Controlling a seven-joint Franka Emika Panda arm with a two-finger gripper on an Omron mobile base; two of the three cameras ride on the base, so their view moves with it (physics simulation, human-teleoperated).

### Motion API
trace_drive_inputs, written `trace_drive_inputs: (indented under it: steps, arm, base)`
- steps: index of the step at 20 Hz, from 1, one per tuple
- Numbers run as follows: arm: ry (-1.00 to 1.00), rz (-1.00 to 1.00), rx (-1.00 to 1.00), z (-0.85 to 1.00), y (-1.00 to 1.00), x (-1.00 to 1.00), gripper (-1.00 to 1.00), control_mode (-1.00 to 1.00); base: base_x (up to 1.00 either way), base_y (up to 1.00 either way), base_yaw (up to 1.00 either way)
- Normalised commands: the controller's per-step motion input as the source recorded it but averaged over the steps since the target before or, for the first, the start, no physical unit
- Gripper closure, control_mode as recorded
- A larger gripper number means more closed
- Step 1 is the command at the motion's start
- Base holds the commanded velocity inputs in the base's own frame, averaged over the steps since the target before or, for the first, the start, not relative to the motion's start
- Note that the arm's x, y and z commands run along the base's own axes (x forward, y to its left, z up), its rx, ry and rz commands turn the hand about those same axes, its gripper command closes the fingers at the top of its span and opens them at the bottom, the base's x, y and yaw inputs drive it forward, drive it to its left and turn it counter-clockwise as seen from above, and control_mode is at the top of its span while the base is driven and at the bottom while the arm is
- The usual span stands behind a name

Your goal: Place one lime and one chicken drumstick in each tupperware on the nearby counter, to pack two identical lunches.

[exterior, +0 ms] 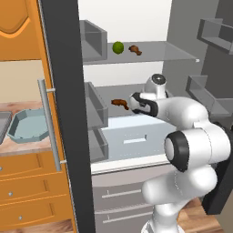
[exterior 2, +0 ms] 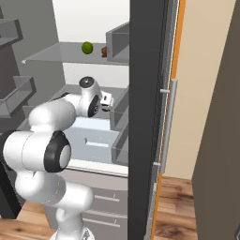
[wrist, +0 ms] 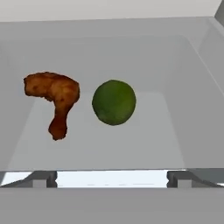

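On the fridge's middle shelf lie a reddish-brown chicken drumstick point(wrist: 54, 96) and, to its right, a green lime point(wrist: 114, 102). My gripper point(wrist: 111, 178) is open, a short way in front of them, with nothing between its fingertips point(wrist: 43, 177). From the left base, the gripper point(exterior: 131, 103) sits just right of that drumstick point(exterior: 119, 103). On the top shelf are a second lime point(exterior: 118, 47) and a second drumstick point(exterior: 135, 49). The counter point(exterior: 27, 146) at left holds the pale blue-green octagonal tupperware point(exterior: 27, 125) and the edge of the grey tupperware point(exterior: 2, 126).
The open fridge door point(exterior: 63, 113) with its long handle point(exterior: 49, 125) stands between the shelves and the counter. Grey door bins point(exterior: 95, 107) line the fridge's left side. A white drawer point(exterior: 132, 139) lies below the middle shelf.
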Motion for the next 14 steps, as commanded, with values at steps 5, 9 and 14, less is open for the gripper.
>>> trace_drive_inputs:
  steps: [5, 9, 14]
  arm:
    - [0.02, 0.00, 0.00, -0.15, 0.00, 0.47, -1.00, -1.00]
    - [0.00, 0.00, 0.00, -0.21, 0.00, 0.56, -1.00, -1.00]
    - [0.00, 0.00, -0.05, -0.38, 0.00, 0.40, -1.00, -1.00]
  base:
    - [0.00, 0.00, 0.00]
    - [0.00, 0.00, 0.00]
    - [0.00, 0.00, 0.00]
